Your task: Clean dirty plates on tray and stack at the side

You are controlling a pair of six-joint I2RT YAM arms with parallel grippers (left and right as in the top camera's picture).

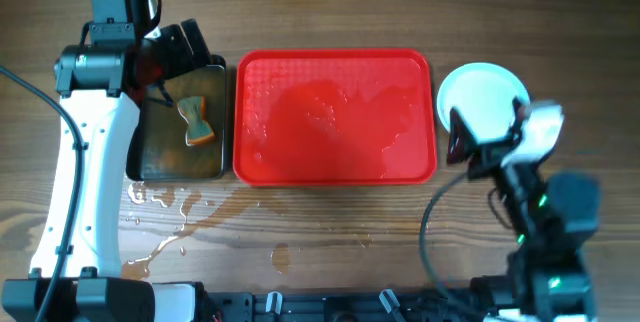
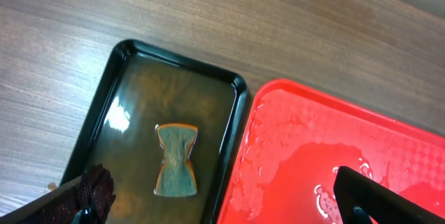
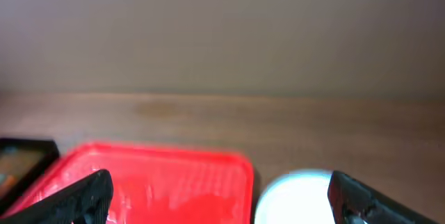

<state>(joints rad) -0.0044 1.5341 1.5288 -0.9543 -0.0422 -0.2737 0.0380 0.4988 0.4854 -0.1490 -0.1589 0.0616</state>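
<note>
Two grippers are shown with jaws spread wide apart and nothing held between them. The right gripper [image 1: 468,142] is positioned high above the near edge of the plates [image 1: 484,90], which are stacked on the table [image 1: 330,232] just beside the right rim of the tray [image 1: 300,157]; the number of plates in the stack cannot be told. No plate is seen on the tray, only a wet film, so the task is judged to be at or near its end. The left gripper [image 1: 178,44] is held over the far end of the black tray [image 1: 160,157], in which a sponge [image 1: 198,122] lies in brownish water. For the step in hand, a withdrawal of the right gripper back toward its base is advised, with the jaws kept spread, so that the stack is not caught or pushed sideways toward the tray rim. The stack is already cleared, so the arm can be drawn back.
</note>
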